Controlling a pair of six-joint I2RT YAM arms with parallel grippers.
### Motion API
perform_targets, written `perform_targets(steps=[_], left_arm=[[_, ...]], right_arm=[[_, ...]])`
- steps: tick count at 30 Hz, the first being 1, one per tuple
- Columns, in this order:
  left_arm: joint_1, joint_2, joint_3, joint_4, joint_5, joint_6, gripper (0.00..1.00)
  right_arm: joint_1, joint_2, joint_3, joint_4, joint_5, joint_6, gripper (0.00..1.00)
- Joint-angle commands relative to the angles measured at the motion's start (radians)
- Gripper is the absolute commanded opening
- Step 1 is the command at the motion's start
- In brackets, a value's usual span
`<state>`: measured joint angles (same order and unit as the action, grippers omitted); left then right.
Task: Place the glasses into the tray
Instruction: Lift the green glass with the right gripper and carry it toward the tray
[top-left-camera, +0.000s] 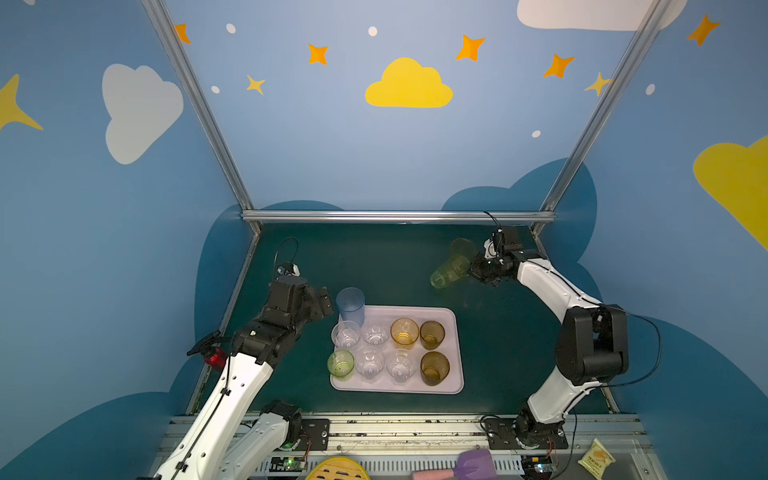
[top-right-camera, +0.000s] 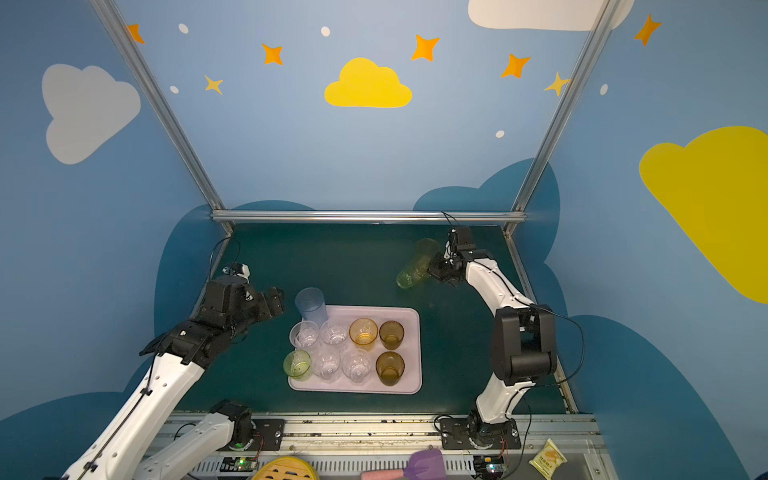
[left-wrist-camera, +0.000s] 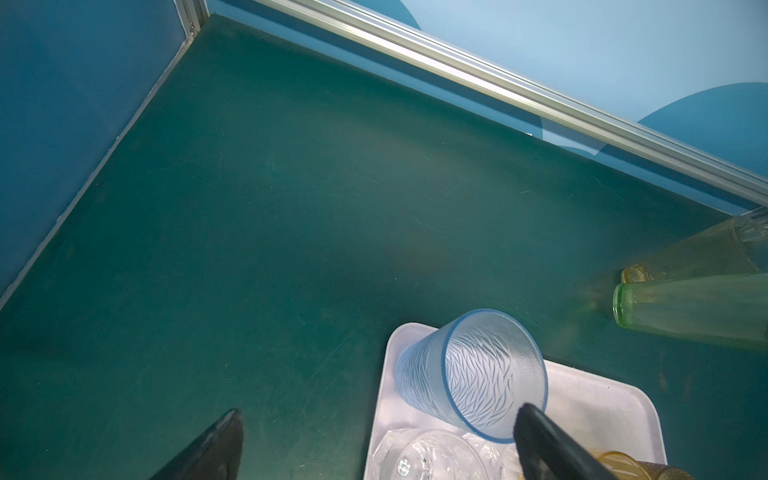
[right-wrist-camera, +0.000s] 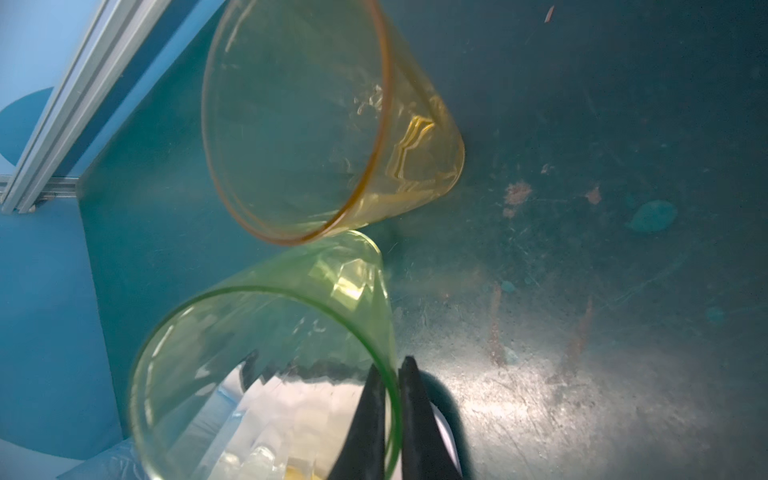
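Pinching rim of tilted yellow-green tall glass (right-wrist-camera: 266, 332), right jaws clamped nearly closed | tray (top-left-camera: 454, 345) lying left of them, toward arm bases | left jaws gaping empty

Left wrist view crops yellow-green glass (left-wrist-camera: 698, 311) and amber glass (left-wrist-camera: 702, 249) at frame edge; left tool (left-wrist-camera: 378, 413) shows tips only, body cut off.

Left arm (top-left-camera: 232, 399) and right arm (top-left-camera: 544, 278): white link shells, black joint housings. Thin black cable (top-left-camera: 659, 343) loops off each. Fingers (right-wrist-camera: 415, 415) black, tapered. Red spot (top-left-camera: 215, 358) at left wrist, possibly a lamp.
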<state>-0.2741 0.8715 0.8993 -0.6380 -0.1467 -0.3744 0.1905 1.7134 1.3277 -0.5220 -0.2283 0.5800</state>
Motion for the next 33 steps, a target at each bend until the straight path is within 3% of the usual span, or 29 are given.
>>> perform_targets(steps=[1, 33], left_arm=[[0.005, -0.017, 0.024, -0.011, 0.005, 0.014, 1.00], [0.010, -0.029, 0.024, 0.000, 0.074, 0.020, 1.00]], right_arm=[[0.005, 0.005, 0.025, -0.013, -0.014, -0.015, 0.09], [0.096, -0.134, -0.017, -0.028, -0.045, -0.016, 0.00]])
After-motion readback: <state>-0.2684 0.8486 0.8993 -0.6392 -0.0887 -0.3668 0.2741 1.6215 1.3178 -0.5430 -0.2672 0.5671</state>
